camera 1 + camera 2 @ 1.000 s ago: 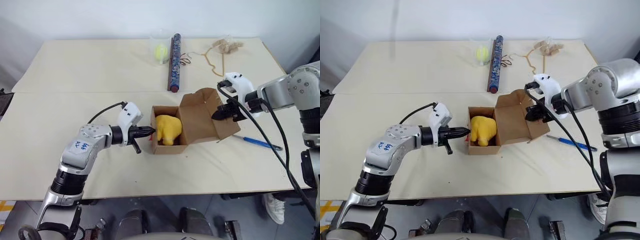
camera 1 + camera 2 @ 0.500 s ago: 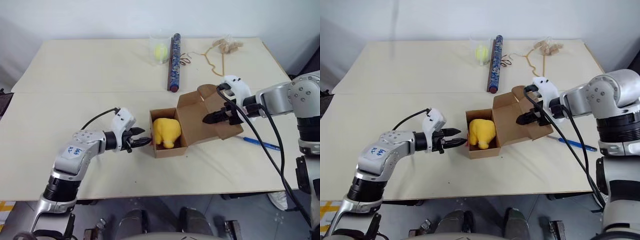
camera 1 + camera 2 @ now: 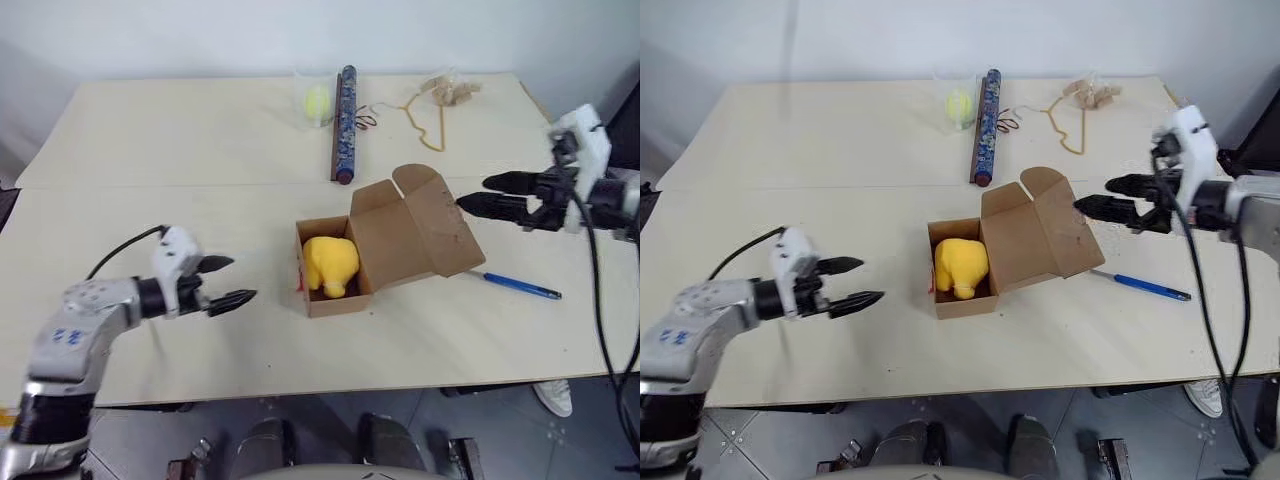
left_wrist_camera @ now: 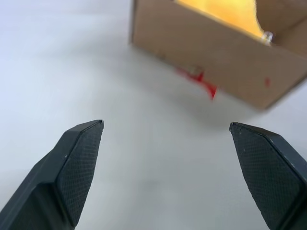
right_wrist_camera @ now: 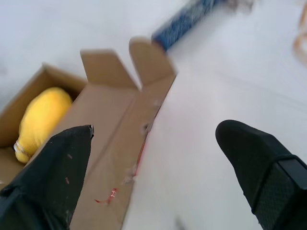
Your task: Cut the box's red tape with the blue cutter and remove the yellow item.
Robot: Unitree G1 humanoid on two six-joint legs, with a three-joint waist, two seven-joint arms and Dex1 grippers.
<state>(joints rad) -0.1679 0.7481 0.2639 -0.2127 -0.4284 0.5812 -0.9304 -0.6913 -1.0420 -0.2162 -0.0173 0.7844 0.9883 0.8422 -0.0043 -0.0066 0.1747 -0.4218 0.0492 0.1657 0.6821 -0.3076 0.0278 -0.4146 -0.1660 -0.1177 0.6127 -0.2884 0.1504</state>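
Observation:
The box (image 3: 336, 301) stands open mid-table, its lid flap (image 3: 420, 235) folded back to the right. Inside sits the yellow item (image 3: 330, 265), a plush toy, also seen past the lid in the right wrist view (image 5: 43, 120). Torn scraps of red tape (image 4: 199, 79) cling low on the box's left wall, and a red streak marks the lid's edge. The blue cutter (image 3: 520, 286) lies on the table right of the box. My left gripper (image 3: 243, 279) is open, well to the left of the box. My right gripper (image 3: 472, 192) is open too, raised just right of the lid, holding nothing.
At the back of the table lie a long dark patterned tube (image 3: 342, 120), a clear container with a yellow-green ball (image 3: 317, 100), a tan clothes hanger and a bag of wooden pieces (image 3: 450, 90). A seam (image 3: 150, 185) crosses the tabletop.
Both grippers have opened and drawn away from the box, the left one leftward, the right one rightward and up. The lid stays folded back; the toy has not moved.

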